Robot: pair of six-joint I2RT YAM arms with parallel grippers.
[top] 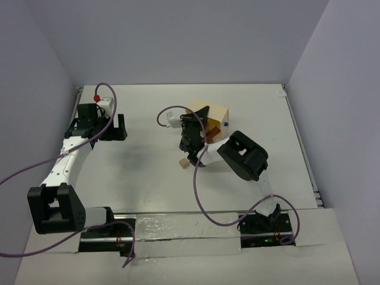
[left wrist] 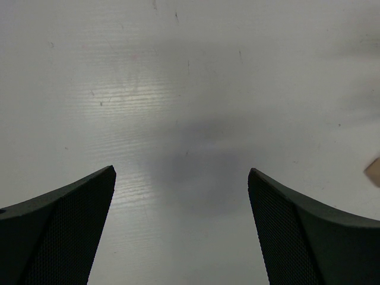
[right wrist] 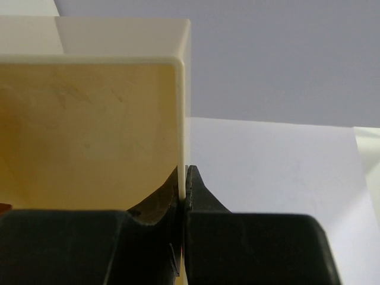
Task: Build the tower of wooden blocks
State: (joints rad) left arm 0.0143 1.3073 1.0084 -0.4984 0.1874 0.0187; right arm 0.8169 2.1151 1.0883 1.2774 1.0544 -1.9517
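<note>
Top external view showed the task barely begun, by my judgement: no tower stood anywhere on the table (top: 142, 178). Only one small wood block (top: 185, 161) lay loose on it, close below the right gripper (top: 191, 132). That gripper was at the pale plastic box (top: 218, 113) near the table's middle. In the right wrist view its jaws were clenched on the box's thin side wall.

The left gripper (top: 110, 127) hung well apart on the left, spread wide over bare table and holding nothing. A tan corner at the right edge of the left wrist view might have been another block, but too little showed to tell.

All the stacking seemed left to do. The surface was white, matte and faintly scratched, closed in by plain pale grey-lilac walls on three sides.
</note>
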